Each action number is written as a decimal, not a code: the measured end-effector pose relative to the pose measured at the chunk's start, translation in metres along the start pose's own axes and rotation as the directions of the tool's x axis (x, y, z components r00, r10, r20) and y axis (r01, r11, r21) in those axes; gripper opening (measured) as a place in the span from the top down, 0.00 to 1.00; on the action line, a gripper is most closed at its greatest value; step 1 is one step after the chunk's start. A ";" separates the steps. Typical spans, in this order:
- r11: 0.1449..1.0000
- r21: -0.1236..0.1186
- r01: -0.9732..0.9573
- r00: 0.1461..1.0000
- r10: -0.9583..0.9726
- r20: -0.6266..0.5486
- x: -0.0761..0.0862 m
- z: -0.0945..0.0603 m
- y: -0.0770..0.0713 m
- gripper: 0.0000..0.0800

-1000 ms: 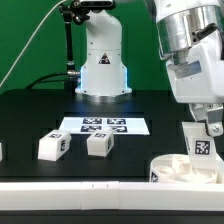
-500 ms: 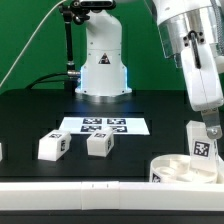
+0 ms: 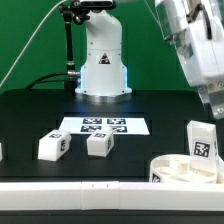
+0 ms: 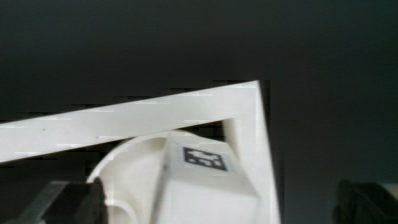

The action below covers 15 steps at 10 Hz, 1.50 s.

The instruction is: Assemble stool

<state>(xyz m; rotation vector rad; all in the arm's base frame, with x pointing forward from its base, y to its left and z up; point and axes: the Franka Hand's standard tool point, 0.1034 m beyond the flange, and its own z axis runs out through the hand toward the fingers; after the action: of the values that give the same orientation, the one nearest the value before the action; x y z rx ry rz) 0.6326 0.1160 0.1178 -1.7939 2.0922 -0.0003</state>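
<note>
We let go: the claw point(image 3: 211, 108) is up off the leg point(image 3: 201, 141) now, fingers spread wide, and it stands in the seat point(image 3: 170, 168) by itself. Loose legs point(image 3: 52, 146) are next, we reckon.

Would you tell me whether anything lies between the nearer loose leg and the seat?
Nothing visible does. The leg lies on the table, and only bare tabletop separates it from the seat toward the exterior view's right. The marker board lies behind the leg, off that line.
</note>
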 end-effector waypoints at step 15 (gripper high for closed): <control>-0.106 -0.152 0.983 -0.073 -0.976 0.205 -0.007 -0.009 0.009 0.19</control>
<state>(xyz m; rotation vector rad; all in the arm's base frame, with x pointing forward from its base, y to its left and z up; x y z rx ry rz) 0.6219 0.1226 0.1262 -3.0262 0.0844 -0.1120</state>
